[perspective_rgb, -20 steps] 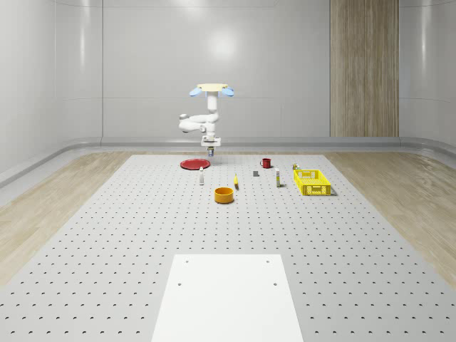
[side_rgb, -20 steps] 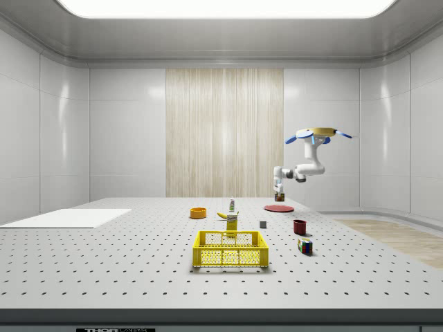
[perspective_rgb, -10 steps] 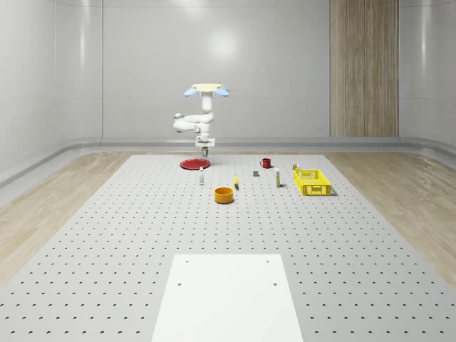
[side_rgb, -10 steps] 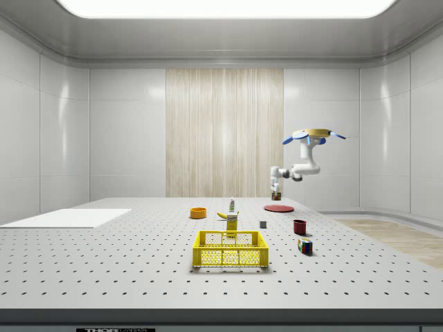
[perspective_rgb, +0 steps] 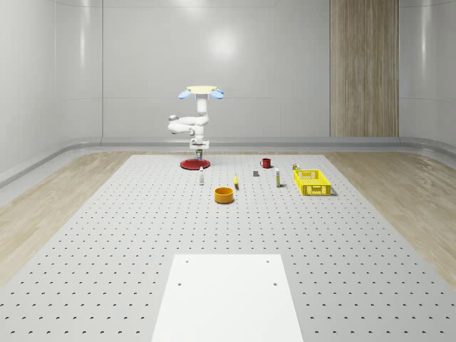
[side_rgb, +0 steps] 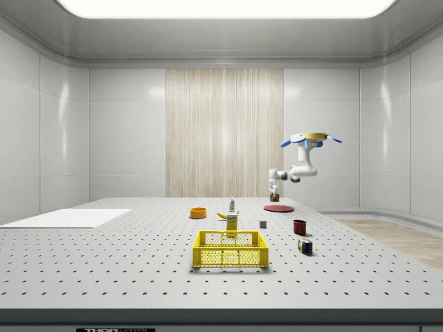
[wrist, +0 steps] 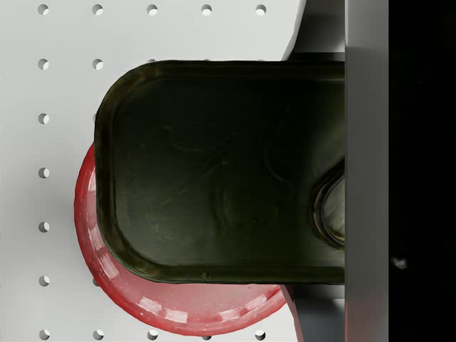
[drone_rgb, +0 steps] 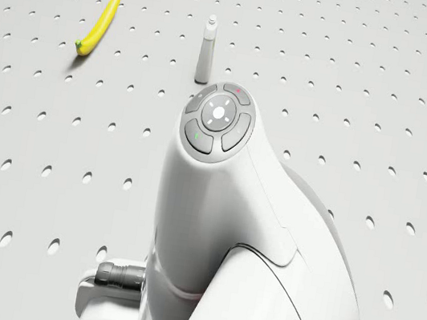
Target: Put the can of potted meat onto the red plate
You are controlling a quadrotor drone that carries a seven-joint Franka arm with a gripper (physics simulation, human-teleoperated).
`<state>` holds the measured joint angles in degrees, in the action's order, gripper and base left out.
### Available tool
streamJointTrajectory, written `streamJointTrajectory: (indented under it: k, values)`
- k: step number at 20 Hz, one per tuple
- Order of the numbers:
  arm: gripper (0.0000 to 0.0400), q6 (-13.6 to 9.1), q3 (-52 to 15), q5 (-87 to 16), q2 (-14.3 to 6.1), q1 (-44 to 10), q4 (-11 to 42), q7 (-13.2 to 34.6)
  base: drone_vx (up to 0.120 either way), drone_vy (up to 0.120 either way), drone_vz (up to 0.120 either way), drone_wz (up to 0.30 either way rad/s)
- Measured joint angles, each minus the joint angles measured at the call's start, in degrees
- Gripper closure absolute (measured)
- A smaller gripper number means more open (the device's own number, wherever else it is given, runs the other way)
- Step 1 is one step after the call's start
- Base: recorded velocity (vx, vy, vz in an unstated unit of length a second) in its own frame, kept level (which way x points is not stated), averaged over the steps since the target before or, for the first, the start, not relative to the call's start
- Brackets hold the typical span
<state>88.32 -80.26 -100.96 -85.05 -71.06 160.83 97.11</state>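
Lab test room: perforated table (perspective_rgb: 107,235), bare white wall panels (side_rgb: 124,131).

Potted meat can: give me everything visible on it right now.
The potted meat can is a dark, dull-metal tin with rounded corners, seen end-on in the wrist view, held in the pincer. It hangs above the red plate, whose rim shows past its edge. The drone hovers behind the plate.
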Motion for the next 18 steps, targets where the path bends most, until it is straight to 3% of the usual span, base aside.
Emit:
streamJointTrajectory:
  k: [7, 18]
  values:
    - [0.0113, 0.7, -0.1, 0.3, -0.7, -0.1, 0.0, 0.1, 0.0, -0.114, 0.0, 0.0]
    - [0.0114, 4.0, 6.3, -5.3, -1.7, -0.8, -1.3, 0.0, 0.0, 0.0, 0.0, 0.0]
